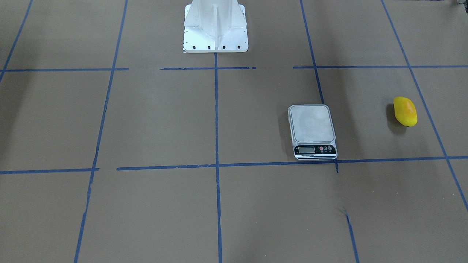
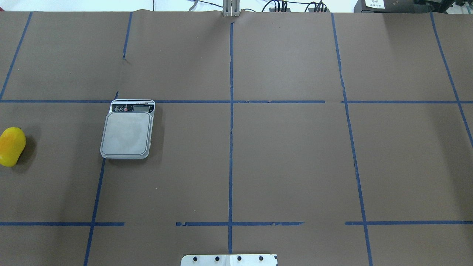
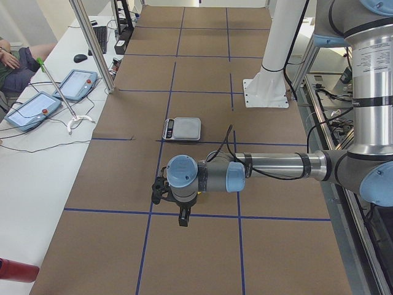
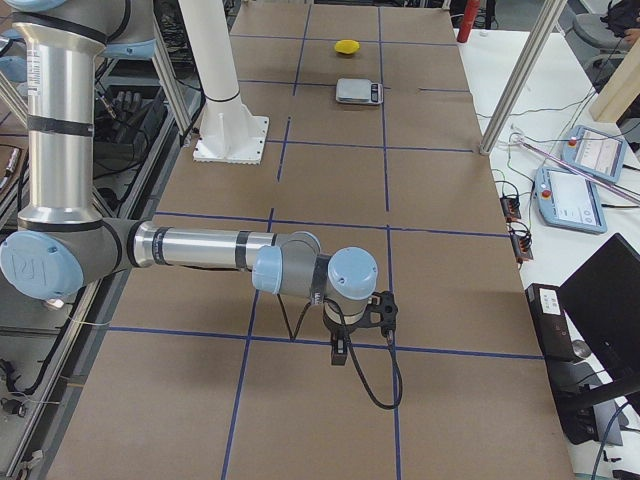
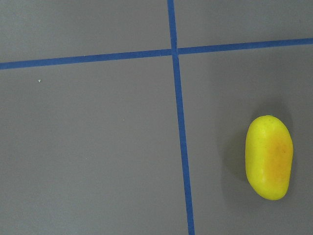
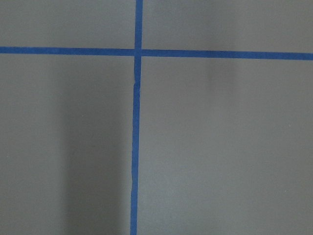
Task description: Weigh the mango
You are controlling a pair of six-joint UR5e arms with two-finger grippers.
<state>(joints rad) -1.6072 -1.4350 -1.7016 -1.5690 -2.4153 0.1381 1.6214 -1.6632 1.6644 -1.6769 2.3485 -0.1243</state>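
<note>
The mango (image 1: 405, 111) is a small yellow fruit with an orange blush, lying on the brown table paper. It shows at the left edge of the overhead view (image 2: 12, 146), at the lower right of the left wrist view (image 5: 269, 156), and far off in the exterior right view (image 4: 347, 46). The scale (image 1: 312, 131) stands apart from it with a bare platform (image 2: 126, 133). My left gripper (image 3: 182, 219) hangs above the table near the mango. My right gripper (image 4: 340, 352) hangs far from both. Both are open.
The white robot base (image 1: 215, 27) stands at the table's middle back edge. Blue tape lines (image 2: 231, 129) divide the brown paper into squares. Operator tablets (image 3: 32, 107) and cables lie on the white bench beside the table. A red bottle (image 4: 465, 18) stands at the far end.
</note>
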